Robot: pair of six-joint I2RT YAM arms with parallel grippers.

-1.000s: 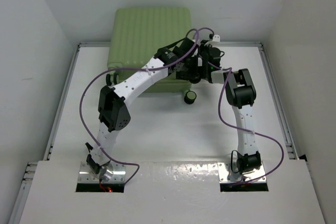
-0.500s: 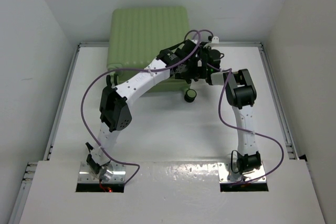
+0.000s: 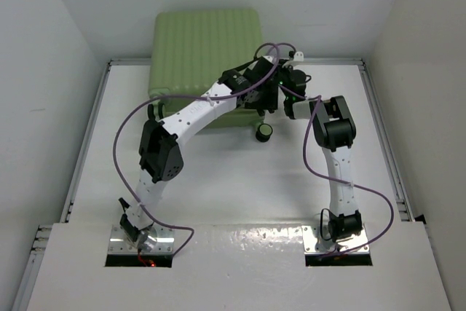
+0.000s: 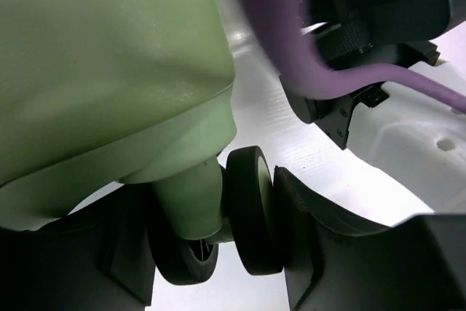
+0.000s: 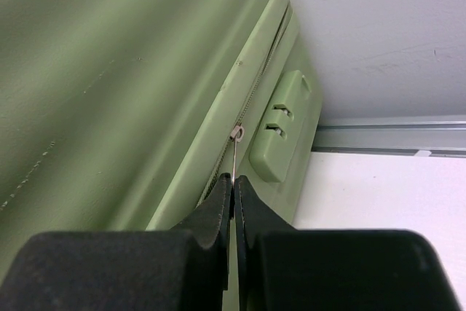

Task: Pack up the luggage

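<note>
The luggage (image 3: pixel 204 41) is a light-green ribbed suitcase lying closed at the back of the table. My left gripper (image 3: pixel 266 102) is at its near right corner. In the left wrist view the left gripper (image 4: pixel 218 234) is closed around a black double wheel (image 4: pixel 251 209) under the green shell (image 4: pixel 102 56); one finger (image 4: pixel 320 253) touches the wheel. My right gripper (image 3: pixel 282 81) is at the suitcase's right side. In the right wrist view the right gripper (image 5: pixel 233 183) is shut on the thin metal zipper pull (image 5: pixel 236 147), next to the green lock (image 5: pixel 280 136).
Another black wheel (image 3: pixel 263 133) shows at the suitcase's near right corner, just in front of both grippers. A metal rail (image 5: pixel 386 138) runs along the table's back edge. White walls close in both sides. Purple cables loop over both arms.
The suitcase has shifted slightly to the left. Both grippers have moved a little toward the back; the left has just closed on the wheel, and the right keeps its hold.
</note>
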